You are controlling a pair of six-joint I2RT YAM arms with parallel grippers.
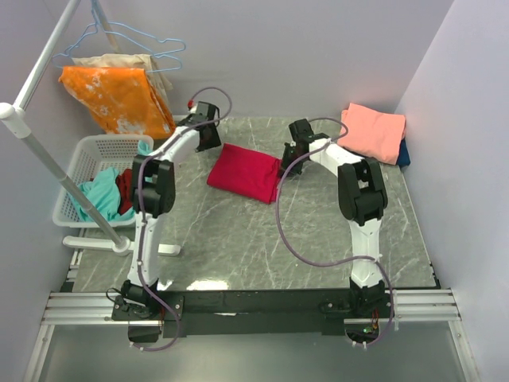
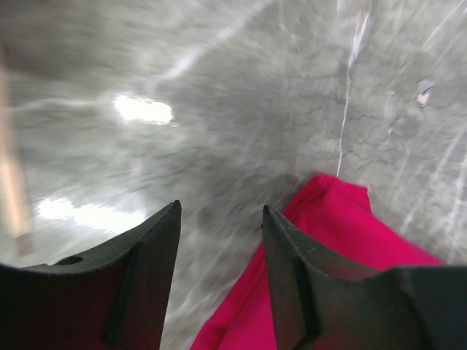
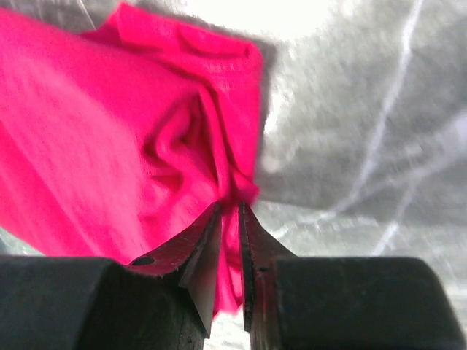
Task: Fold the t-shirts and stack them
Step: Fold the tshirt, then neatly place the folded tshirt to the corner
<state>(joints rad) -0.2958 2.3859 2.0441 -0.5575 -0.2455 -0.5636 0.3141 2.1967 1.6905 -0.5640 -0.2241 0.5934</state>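
Step, as I judge: fold crimson t-shirt (image 1: 245,173) at table (image 1: 238,239) middle and let go of it there | right gripper (image 3: 228,208): pinches its edge (only a thin fold, I think) | left gripper (image 2: 221,211): jaws apart, empty, beside its corner | I should let go slowly and low, so the fold does not open.

An orange blotched cloth (image 1: 119,99) hangs from a hanger (image 1: 151,40) near a white basket (image 1: 73,179).
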